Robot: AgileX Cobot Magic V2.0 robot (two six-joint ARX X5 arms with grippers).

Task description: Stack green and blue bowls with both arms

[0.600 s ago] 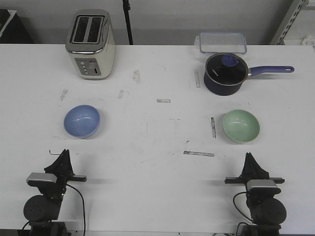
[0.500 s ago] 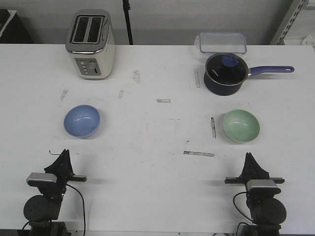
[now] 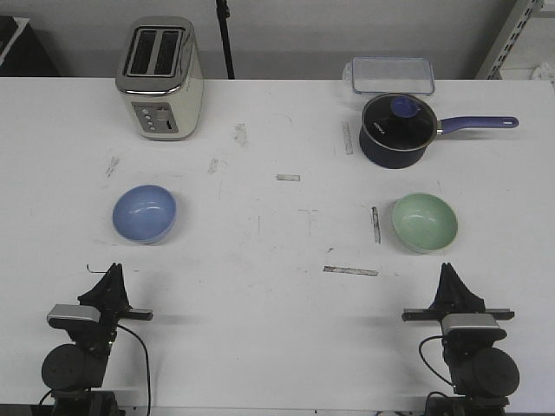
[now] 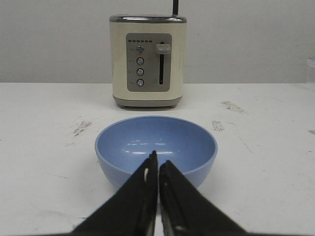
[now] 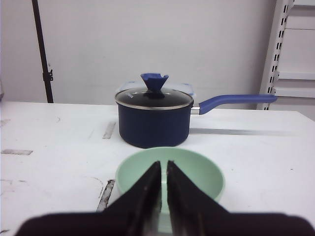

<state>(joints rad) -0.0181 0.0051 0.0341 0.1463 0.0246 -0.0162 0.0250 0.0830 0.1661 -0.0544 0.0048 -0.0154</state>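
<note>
The light blue bowl (image 3: 144, 213) sits on the white table at the left, and shows in the left wrist view (image 4: 156, 149) just beyond my fingertips. The mint green bowl (image 3: 425, 222) sits at the right, and shows in the right wrist view (image 5: 170, 173). My left gripper (image 3: 114, 270) is near the front edge, short of the blue bowl, shut and empty (image 4: 158, 158). My right gripper (image 3: 447, 269) is near the front edge, short of the green bowl, its jaws nearly together and empty (image 5: 163, 164).
A cream toaster (image 3: 161, 78) stands at the back left. A dark blue saucepan with a glass lid (image 3: 398, 129) stands behind the green bowl, its handle pointing right. A clear plastic box (image 3: 392, 74) lies behind it. Tape marks dot the table.
My right arm has shifted a little to the right. The left arm and both bowls have not moved.
</note>
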